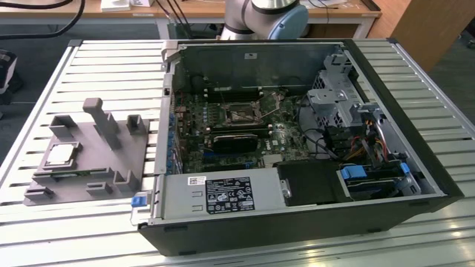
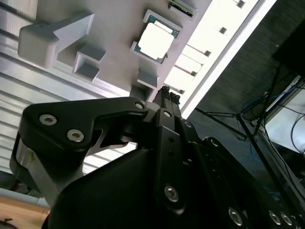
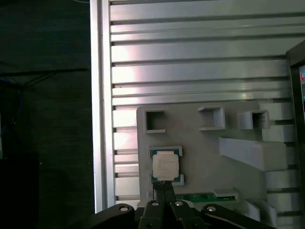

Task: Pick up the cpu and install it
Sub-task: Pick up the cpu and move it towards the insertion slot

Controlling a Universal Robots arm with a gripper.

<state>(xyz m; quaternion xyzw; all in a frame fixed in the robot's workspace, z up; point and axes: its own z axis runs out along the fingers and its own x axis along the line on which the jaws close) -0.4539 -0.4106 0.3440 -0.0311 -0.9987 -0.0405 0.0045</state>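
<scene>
The cpu (image 3: 165, 166) lies flat, shiny lid up, in a shallow framed pocket of the grey holder plate (image 3: 205, 143), on the side of the plate turned away from the open computer case (image 1: 297, 236). A green memory stick (image 3: 205, 196) sits in a slot of the plate just beside it. The gripper (image 3: 164, 187) hangs over the plate near the cpu, its two fingers pressed together with nothing between them. The chip looks light and stiff, with a slick metal top, and its thin green rim and underside are likely fragile. It probably wants a gentle, square pinch on two opposite edges (the pocket's frame seems to leave gaps there). The chip's underside is hidden. The gripper's dark body covers part of the plate in both wrist views, and it hangs well above the plate. The socket (image 1: 243, 115) inside the case is dim, so whether its latch stands open cannot be told.
</scene>
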